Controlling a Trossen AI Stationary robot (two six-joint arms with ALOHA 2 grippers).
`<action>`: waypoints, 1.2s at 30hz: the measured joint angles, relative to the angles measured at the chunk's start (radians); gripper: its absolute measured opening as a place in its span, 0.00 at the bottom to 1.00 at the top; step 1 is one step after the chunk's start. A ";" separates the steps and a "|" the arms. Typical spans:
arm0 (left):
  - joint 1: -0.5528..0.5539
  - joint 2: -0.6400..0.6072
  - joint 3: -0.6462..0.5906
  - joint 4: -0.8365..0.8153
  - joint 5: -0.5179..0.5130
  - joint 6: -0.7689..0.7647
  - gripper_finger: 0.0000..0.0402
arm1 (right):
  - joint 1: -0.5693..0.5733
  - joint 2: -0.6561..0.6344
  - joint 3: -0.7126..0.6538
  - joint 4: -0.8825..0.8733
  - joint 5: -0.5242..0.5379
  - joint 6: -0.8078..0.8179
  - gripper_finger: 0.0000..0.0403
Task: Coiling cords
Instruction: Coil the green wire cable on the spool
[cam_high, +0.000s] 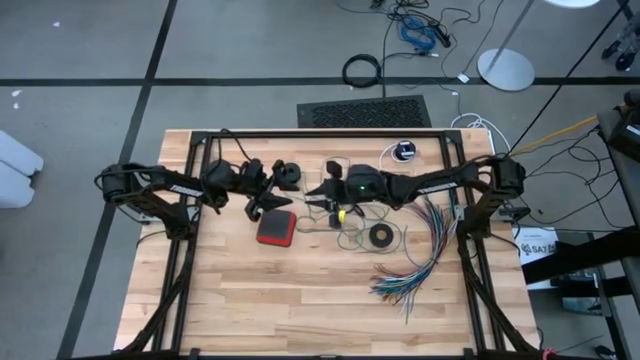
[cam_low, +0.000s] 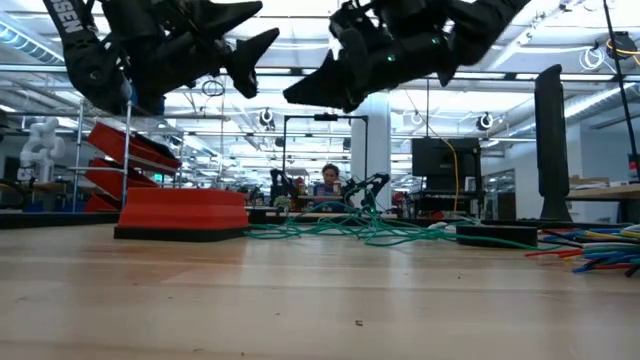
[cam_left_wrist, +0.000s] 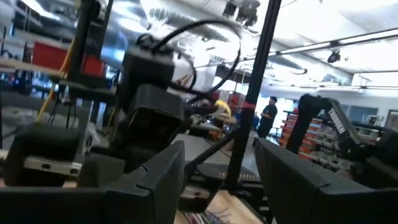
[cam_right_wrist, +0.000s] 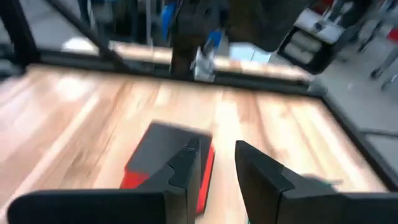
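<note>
High view shows no label that I can read on the table things; only in the low view white letters, something like "SEN", stand on the dark arm at the upper left corner, the rest is cut off.

On the wooden table (cam_high: 230, 290) a red block with a dark top (cam_high: 276, 227) lies near the middle. To its right lies a small black ring (cam_high: 381, 235), and further right a bundle of multicoloured wires (cam_high: 415, 262) fans out toward the table's front right part. A small round black-and-white piece (cam_high: 404, 151) sits near the far edge of the table. Beyond the table, on the floor, are a black mat (cam_high: 364, 111) and a coiled black cable (cam_high: 363, 70). In the low view a person (cam_low: 328, 183) is far behind in the room.

The teal-green cord (cam_high: 352, 231) lies loose on the table between the red block and the black ring, in untidy loops; the low view shows it flat on the wood. The white cord I cannot follow clearly.

The left gripper (cam_high: 268, 204) hangs above the far edge of the red block with its fingers spread and nothing between them. The right gripper (cam_high: 322, 191) hangs well above the green cord, close to the left one; its fingers (cam_right_wrist: 184, 167) stand a little apart, with a narrow gap, and hold nothing.
</note>
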 joint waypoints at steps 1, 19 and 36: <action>-0.002 0.000 0.000 -0.015 0.000 0.001 0.51 | 0.000 0.000 0.020 -0.049 0.000 -0.006 0.22; -0.025 -0.173 0.180 -1.033 -0.258 0.476 0.51 | -0.004 0.000 0.087 -0.748 0.008 -0.079 0.22; -0.067 -0.260 0.383 -1.898 -0.715 0.759 0.51 | 0.002 0.000 0.005 -0.785 0.097 -0.128 0.22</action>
